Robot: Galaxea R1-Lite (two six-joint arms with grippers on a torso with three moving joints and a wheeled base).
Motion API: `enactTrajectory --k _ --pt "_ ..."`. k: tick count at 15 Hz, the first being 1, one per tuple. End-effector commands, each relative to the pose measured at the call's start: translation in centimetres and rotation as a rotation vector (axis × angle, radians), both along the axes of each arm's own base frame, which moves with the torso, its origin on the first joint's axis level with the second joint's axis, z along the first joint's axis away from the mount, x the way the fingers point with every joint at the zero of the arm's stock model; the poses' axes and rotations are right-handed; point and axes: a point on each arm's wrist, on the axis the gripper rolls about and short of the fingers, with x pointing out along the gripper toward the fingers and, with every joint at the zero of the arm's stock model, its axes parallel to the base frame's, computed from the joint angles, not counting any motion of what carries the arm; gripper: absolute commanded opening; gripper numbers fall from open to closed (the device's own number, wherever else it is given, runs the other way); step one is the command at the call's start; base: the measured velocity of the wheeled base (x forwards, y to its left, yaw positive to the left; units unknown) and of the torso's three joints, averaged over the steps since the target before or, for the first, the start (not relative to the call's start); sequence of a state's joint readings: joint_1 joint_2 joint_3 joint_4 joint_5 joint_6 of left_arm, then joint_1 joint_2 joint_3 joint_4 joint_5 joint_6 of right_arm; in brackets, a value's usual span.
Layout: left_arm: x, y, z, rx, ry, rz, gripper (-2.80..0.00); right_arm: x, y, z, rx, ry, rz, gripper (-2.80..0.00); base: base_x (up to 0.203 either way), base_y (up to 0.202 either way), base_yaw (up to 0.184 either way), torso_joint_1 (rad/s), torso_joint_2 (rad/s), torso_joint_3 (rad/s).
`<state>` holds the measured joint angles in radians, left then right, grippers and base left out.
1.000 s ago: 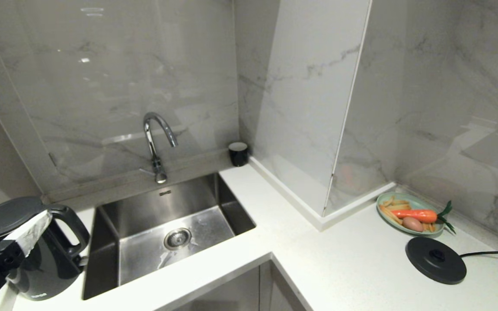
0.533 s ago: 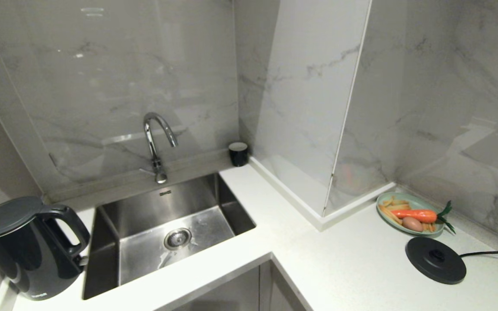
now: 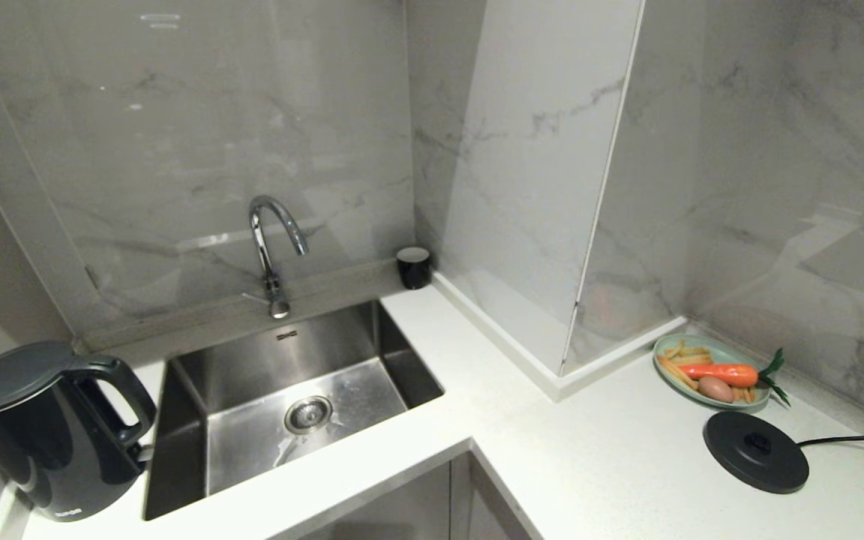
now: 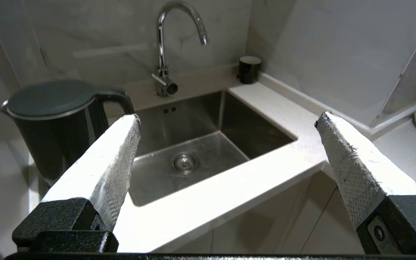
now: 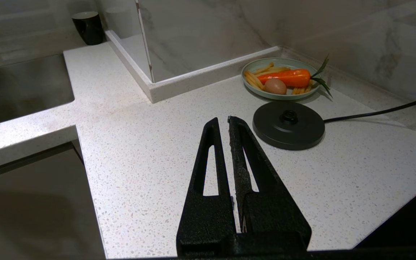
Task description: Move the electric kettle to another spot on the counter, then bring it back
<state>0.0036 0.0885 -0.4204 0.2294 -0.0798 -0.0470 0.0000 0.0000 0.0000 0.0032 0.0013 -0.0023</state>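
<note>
kettle (image 3: pixel 42 435): glossy black | counter (image 3: pixel 627 457): speckled stone | sink (image 3: pixel 282 405): brushed metal

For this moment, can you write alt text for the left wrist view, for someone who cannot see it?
The left gripper hangs in front of the counter with jaws wide open and empty. The black kettle stands upright on the counter beside a steel sink, with a tap and a small black cup behind.

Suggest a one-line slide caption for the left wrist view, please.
Open left gripper hangs empty before the sink, kettle standing beside it on the counter.
</note>
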Motion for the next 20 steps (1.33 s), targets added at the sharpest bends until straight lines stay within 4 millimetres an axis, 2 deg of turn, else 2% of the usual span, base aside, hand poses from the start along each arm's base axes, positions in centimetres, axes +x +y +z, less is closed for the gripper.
enactTrajectory --k 1,4,8,10,12,14,20 --pt "-0.3 0.0 -2.1 0.015 -0.006 0.012 0.0 0.0 0.0 0.0 -0.001 0.0 0.002 -2.8 0.0 0.0 0.0 0.0 0.0 0.0" --pt "1.2 0.2 -5.1 0.095 0.095 0.098 0.0 0.0 0.0 0.0 -0.001 0.0 0.0 -2.8 0.0 0.0 0.0 0.0 0.0 0.0" --pt "2.6 0.4 -7.9 0.117 0.145 0.168 0.0 0.0 0.0 0.0 -0.001 0.0 0.0 -2.8 0.0 0.0 0.0 0.0 0.0 0.0" --pt "2.9 0.4 -7.8 0.108 0.097 0.188 0.0 0.0 0.0 0.0 -0.001 0.0 0.0 -2.8 0.0 0.0 0.0 0.0 0.0 0.0" --pt "2.9 0.3 -8.0 0.11 0.101 0.131 0.0 0.0 0.0 0.0 -0.001 0.0 0.0 -2.8 0.0 0.0 0.0 0.0 0.0 0.0" --pt "3.3 0.2 -9.0 0.112 0.13 0.077 0.0 0.0 0.0 0.0 -0.001 0.0 0.0 -2.8 0.0 0.0 0.0 0.0 0.0 0.0" --pt "3.2 0.2 -8.9 0.113 0.122 0.073 0.0 0.0 0.0 0.0 -0.002 0.0 0.002 -2.8 0.0 0.0 0.0 0.0 0.0 0.0"
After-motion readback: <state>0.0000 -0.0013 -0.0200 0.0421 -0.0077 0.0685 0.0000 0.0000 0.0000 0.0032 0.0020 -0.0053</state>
